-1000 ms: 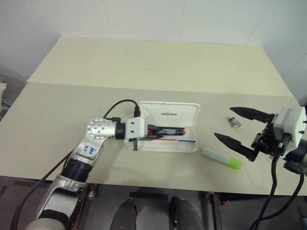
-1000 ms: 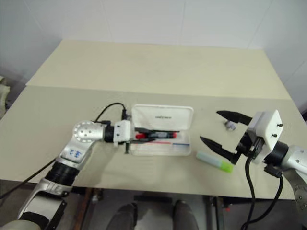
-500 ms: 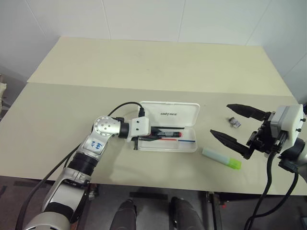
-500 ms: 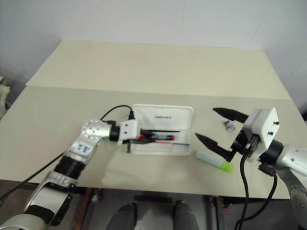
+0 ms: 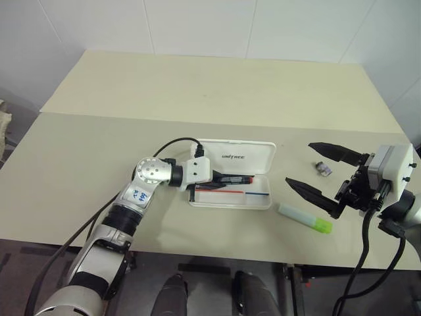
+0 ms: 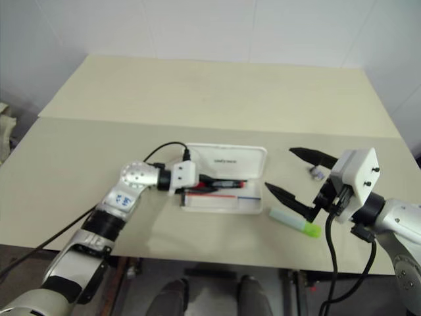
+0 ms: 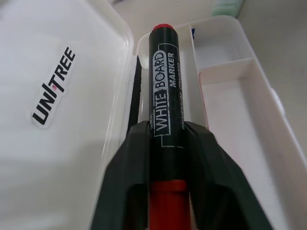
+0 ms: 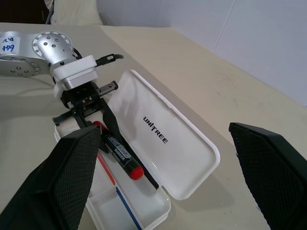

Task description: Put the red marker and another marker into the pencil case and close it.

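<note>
A pale beige tabletop (image 5: 217, 92) with a seam across it stands against white tiled walls. The left hand (image 5: 209, 185) grips the red marker (image 7: 165, 115) over the open pencil case (image 5: 231, 174), whose lid lies flat. Right of the case lies the mint-green highlighter (image 5: 304, 218). Above it hovers the right hand (image 5: 323, 176), fingers spread wide, near a small grey object (image 5: 321, 167).

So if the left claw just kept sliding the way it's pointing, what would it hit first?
Probably the pencil case itself. The left gripper points along the open tray, holding the red marker between its jaws. The marker's tip would likely meet the divider wall or the tray's far end first, though depth is hard to judge.
</note>
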